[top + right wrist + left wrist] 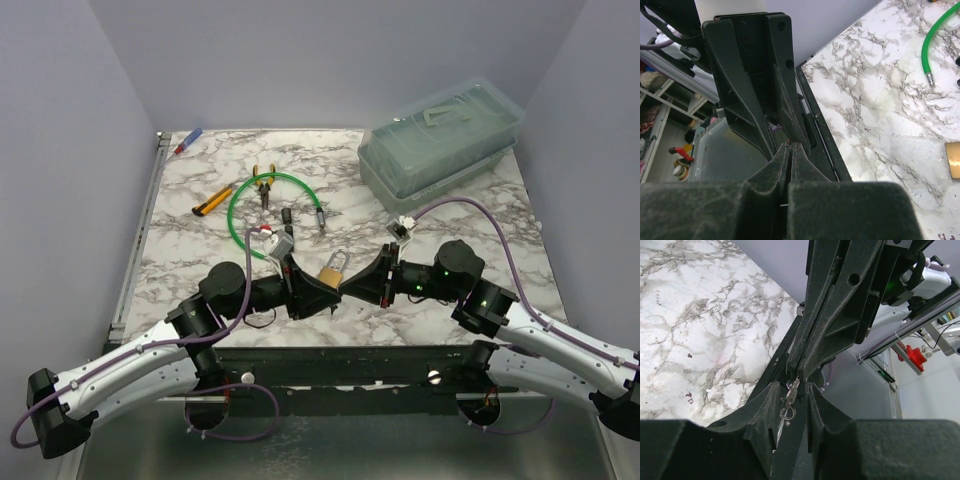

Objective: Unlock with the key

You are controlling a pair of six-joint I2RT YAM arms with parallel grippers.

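The small brass padlock [333, 268] lies on the marble table [200, 260] just behind my two grippers, which meet tip to tip at the table's front edge. Its corner shows in the right wrist view [952, 160]. The tiny silver key [788, 407] with its little ring hangs in the gap between the spread fingers of my left gripper [790, 385]. The key's tip goes into the closed fingertips of my right gripper [791, 145]. In the top view the left gripper [322, 287] and the right gripper [350, 285] hide the key.
A green cable loop [240, 200] lies behind the padlock, and also shows in the right wrist view [935, 40]. A yellow utility knife [212, 200], a blue-red pen [188, 140] and a translucent lidded box [440, 135] are farther back. The table's dark front rail [330, 355] is right under the grippers.
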